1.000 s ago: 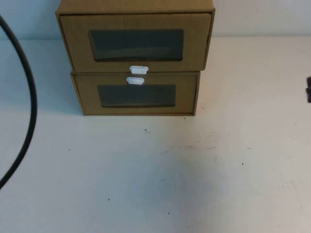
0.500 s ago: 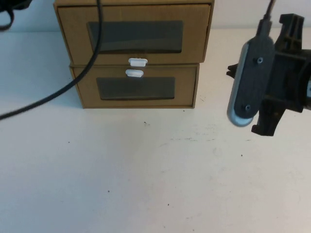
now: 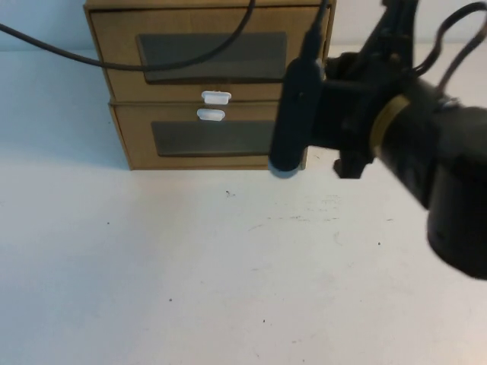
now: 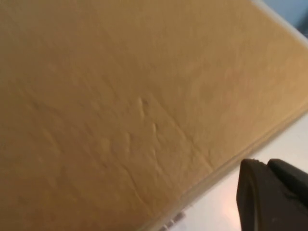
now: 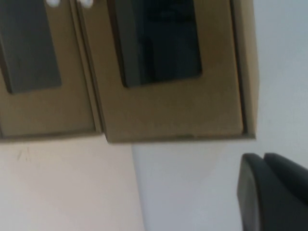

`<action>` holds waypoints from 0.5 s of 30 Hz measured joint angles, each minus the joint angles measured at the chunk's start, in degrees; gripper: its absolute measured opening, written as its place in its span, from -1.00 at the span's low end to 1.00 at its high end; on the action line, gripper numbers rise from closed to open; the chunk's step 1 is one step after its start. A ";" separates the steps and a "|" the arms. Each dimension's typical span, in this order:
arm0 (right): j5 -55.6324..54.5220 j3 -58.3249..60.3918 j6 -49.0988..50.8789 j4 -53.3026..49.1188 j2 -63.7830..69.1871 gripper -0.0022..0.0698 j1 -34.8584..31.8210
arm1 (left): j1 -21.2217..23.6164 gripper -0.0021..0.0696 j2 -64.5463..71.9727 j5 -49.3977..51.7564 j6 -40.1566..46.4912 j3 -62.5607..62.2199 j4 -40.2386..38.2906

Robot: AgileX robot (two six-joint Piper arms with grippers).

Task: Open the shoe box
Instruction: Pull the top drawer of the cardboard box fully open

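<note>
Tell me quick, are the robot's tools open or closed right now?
Left tool: cannot be told; very near the shoe boxes.
Right tool: closed, empty, in front of the shoe boxes.

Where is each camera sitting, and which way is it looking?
High view: raised on the robot's side, looking down at the white table and two stacked brown cardboard shoe boxes; the black right arm fills its right.
Left wrist view: on the left arm, close against a brown cardboard face; the left gripper shows beside it.
Right wrist view: on the right arm, facing the boxes' windowed fronts; the right gripper, jaws shut, hangs before them.
Shared: high and right wrist both show the dark windows and white tabs.
</note>
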 joint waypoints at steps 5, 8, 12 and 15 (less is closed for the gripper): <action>1.17 -0.67 13.47 -11.13 7.50 -0.98 5.25 | 3.49 -0.95 7.74 8.35 2.56 -2.81 -9.91; 1.17 -2.66 15.59 -12.95 13.08 -0.98 6.41 | 6.41 -0.95 8.69 10.63 3.13 -3.17 -14.13; 1.60 -6.38 16.60 -13.29 20.79 -0.98 6.66 | 9.66 -0.95 8.69 11.22 3.39 -3.45 -17.57; 3.71 -10.75 18.49 -13.29 25.45 -0.97 6.66 | 10.79 -0.95 8.69 11.22 3.39 -3.58 -18.36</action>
